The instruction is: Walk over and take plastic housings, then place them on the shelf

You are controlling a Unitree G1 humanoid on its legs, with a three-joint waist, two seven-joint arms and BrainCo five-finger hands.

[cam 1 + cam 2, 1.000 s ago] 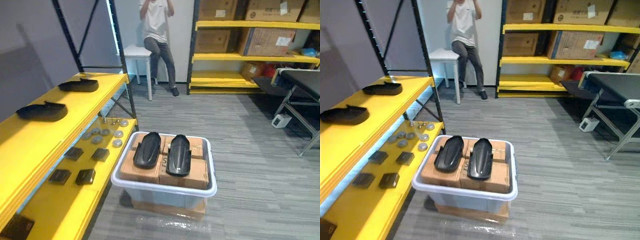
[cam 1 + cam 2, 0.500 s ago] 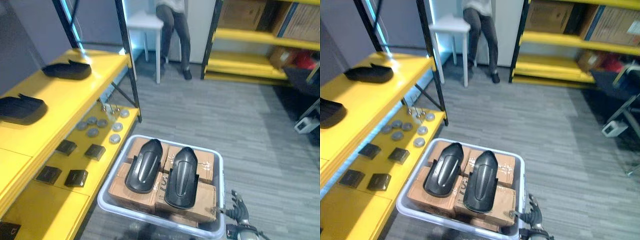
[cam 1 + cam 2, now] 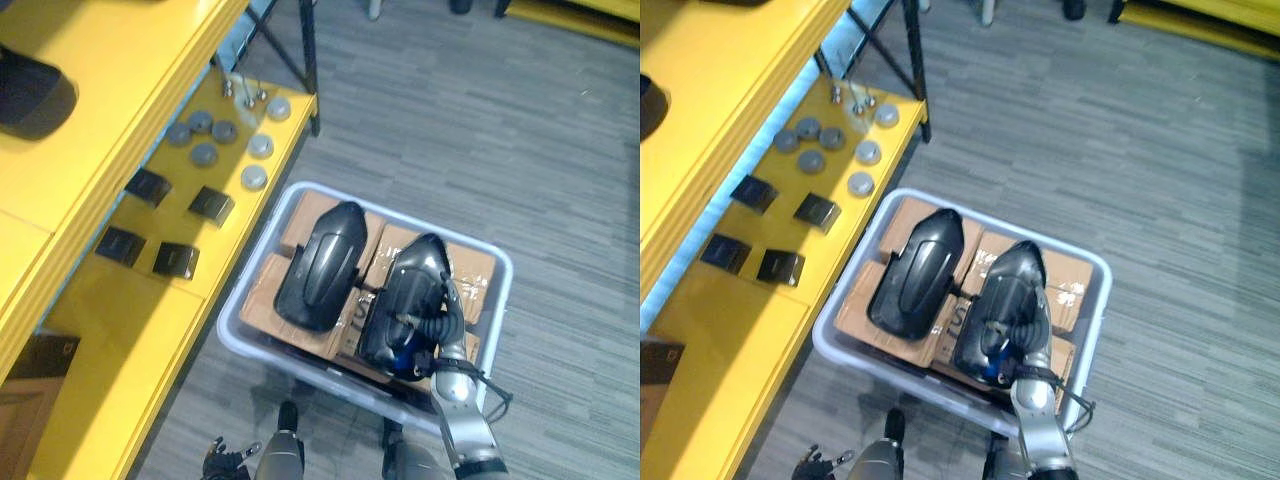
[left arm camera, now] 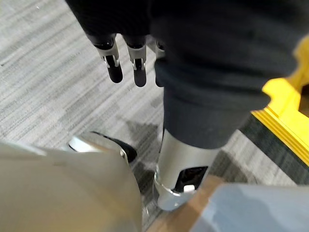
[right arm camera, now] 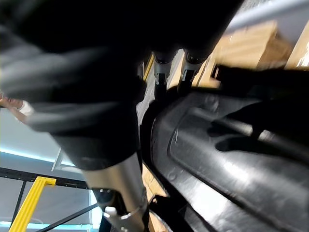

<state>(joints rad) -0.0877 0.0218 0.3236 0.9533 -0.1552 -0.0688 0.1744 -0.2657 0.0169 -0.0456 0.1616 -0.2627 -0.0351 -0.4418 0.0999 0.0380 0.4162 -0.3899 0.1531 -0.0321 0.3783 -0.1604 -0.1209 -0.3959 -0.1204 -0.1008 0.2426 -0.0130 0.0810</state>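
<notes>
Okay, I'm looking down into the white plastic bin (image 3: 502, 290) on the grey floor, just beside the yellow shelf (image 3: 110, 340). It's packed with cardboard boxes (image 3: 297, 215), and two black plastic housings lie side by side on top of them: the left housing (image 3: 318, 265) sits untouched, and the right housing (image 3: 405, 300) has my right hand (image 3: 437, 325) just above it. In the right wrist view the fingers (image 5: 163, 72) run fairly straight over that glossy shell and nothing is curled round it. The thumb I can't make out against the black. My left hand (image 4: 114, 58) hangs low over the floor, fingers relaxed and holding nothing. On the shelf's lower deck I see a cluster of round metal discs (image 3: 205, 155) and, nearer me, dark square parts (image 3: 210, 205). One more black housing (image 3: 30, 95) rests on the upper deck (image 3: 130, 60), cut off at the edge. A dark object (image 3: 40, 355) in the lower corner of the shelf is too cropped for me to name.
</notes>
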